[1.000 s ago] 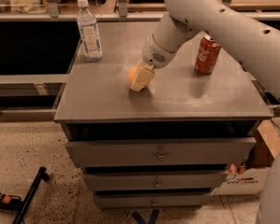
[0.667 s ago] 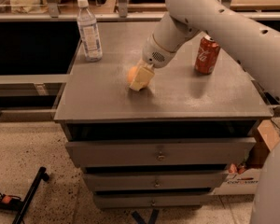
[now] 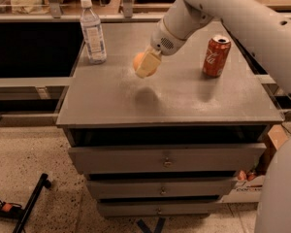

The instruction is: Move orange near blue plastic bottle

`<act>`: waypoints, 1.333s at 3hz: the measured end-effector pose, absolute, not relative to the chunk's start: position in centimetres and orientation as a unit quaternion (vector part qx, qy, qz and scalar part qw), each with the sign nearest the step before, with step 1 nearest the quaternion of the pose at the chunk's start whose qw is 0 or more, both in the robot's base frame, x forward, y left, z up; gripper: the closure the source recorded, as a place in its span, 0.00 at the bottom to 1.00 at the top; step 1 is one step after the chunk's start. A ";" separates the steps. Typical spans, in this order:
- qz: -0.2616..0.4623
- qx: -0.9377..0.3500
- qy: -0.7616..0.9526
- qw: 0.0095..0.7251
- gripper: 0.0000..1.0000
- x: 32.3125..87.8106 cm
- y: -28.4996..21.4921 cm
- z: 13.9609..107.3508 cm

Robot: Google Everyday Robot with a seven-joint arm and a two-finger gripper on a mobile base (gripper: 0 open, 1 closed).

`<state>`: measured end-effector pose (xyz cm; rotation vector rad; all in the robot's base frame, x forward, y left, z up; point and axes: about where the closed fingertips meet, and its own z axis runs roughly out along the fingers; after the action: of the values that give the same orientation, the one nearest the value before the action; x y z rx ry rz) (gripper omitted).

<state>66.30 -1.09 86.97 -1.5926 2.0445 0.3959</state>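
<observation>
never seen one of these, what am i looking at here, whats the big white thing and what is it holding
The big white thing is a robot's arm, reaching in from the right. There is one picture, taken from above and in front of a grey cabinet with drawers; where the camera is mounted is not known. At the arm's tip is the gripper, a two-finger clamp. It is shut on a small orange and holds it just above the cabinet top; its shadow falls on the surface below. Two things stand on the top: a clear plastic water bottle with a white cap at the back left, and a red soda can on the right.
</observation>
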 end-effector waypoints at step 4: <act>0.153 -0.547 0.742 0.357 1.00 69.9 1.7 88.5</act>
<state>69.94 1.74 88.46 -1.4122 1.9146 0.3954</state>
